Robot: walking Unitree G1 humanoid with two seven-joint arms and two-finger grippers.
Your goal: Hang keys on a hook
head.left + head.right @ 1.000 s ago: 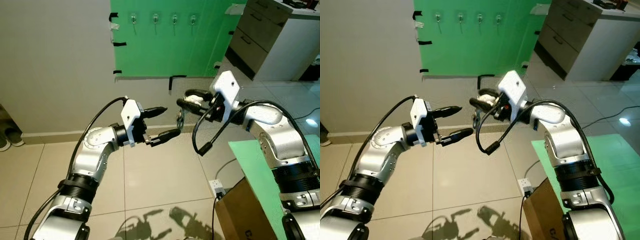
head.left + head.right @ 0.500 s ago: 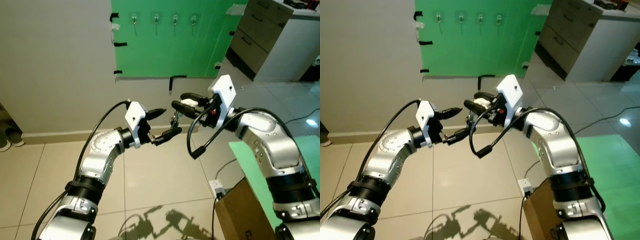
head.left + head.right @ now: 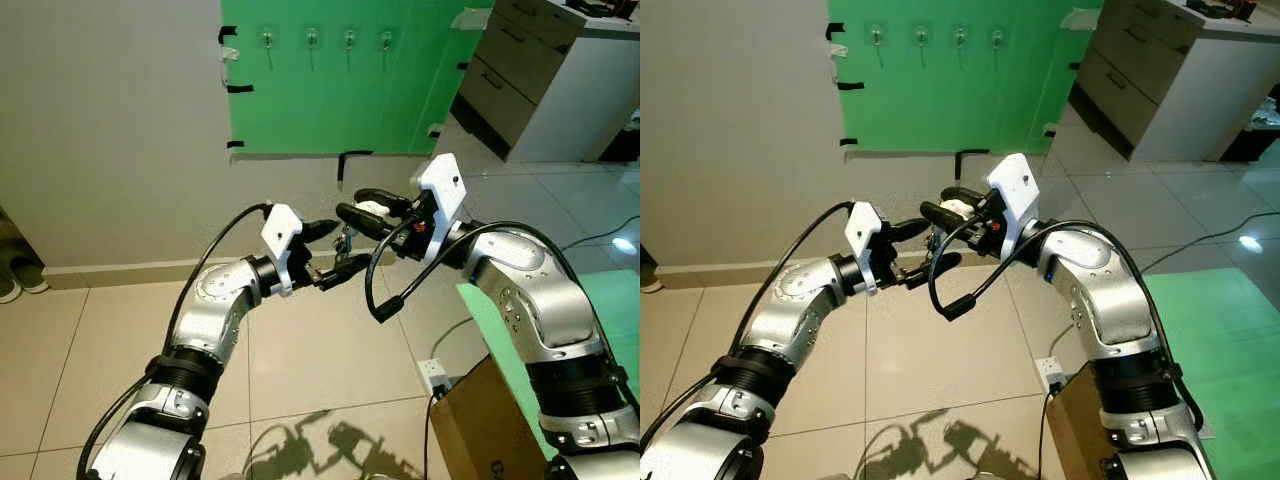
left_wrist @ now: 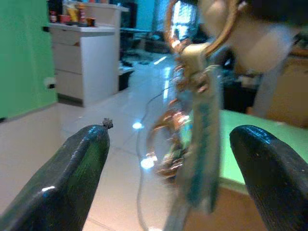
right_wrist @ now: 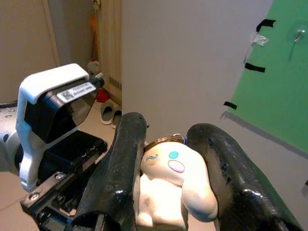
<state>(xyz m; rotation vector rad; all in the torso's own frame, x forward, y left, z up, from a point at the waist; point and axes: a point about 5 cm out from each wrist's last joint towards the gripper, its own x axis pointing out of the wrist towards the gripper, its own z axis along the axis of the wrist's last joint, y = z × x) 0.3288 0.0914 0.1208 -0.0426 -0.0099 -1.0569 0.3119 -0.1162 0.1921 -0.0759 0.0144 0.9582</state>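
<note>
Carefully, we are handing the keys (image 4: 192,139) (right gripper (image 5: 168,187) clamping their charm) between the open left gripper (image 3: 335,250) fingers.

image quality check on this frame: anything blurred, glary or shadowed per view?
Left wrist view: keys hang blurred and out of focus between the left gripper's open fingers, with window glare behind. Right wrist view: sharp on the white smooth charm clamped in the right gripper. Eye views: crisp, evenly lit; arm shadows on the floor tiles, a light reflection far right.
</note>
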